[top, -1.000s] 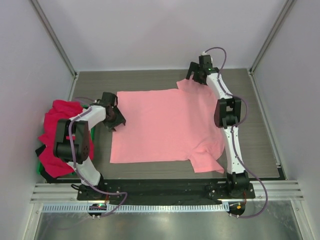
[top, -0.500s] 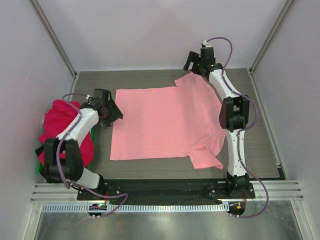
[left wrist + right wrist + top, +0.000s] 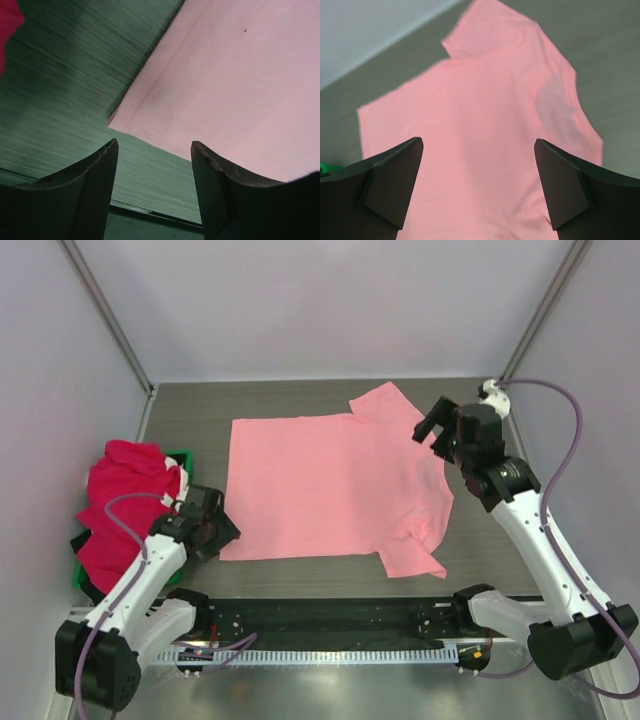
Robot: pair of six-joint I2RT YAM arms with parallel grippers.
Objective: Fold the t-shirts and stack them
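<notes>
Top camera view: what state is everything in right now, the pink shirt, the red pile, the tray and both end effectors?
Pink t-shirt: spread open, unfolded, slightly rumpled by the near sleeve.
Red t-shirts: crumpled in a heap, unfolded.
Green tray: mostly covered by the heap.
Left end effector: open, empty, by the shirt's near-left corner.
Right end effector: open, empty, above the shirt.

Grey woodgrain tabletop [image 3: 300, 400] w/ plain white walls [image 3: 330, 300] & alu corner posts [image 3: 107, 315].

on dark wood-grained table [image 3: 300, 400]: salmon-pink t-shirt [image 3: 330, 490] spread flat across the middle, sleeves toward the right; at left edge, green tray [image 3: 182, 456] heaped with crimson shirts [image 3: 115, 510].
</notes>
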